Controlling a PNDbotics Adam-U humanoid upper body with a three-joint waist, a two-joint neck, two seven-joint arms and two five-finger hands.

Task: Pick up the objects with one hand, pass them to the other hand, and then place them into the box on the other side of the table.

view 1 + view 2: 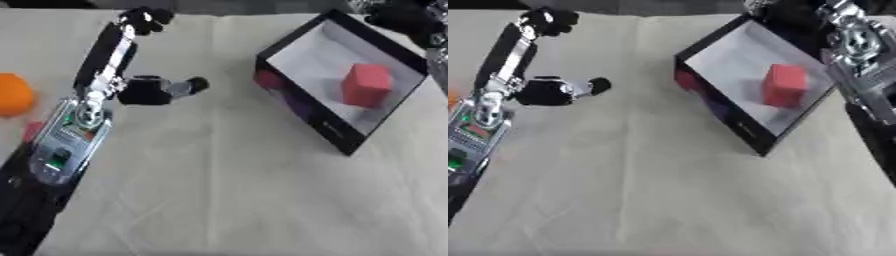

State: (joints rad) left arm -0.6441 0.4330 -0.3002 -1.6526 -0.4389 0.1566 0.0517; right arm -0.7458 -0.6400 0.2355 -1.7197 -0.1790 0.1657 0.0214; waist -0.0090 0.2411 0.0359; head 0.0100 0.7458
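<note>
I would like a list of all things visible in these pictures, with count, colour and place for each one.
box: one, black walls with pale inside, right side of the table, tilted askew.
red block: one, red, inside the box.
orange object: one, orange, rounded, at the left edge of the table.
small red thing: one, red, left edge, below the orange object; shape unclear.
tablecloth: one, beige, covering the table.
left hand: one, black and silver, open, over the left of the table, holding nothing.
right hand: one, black, upper right behind the box; fingers unclear.
</note>
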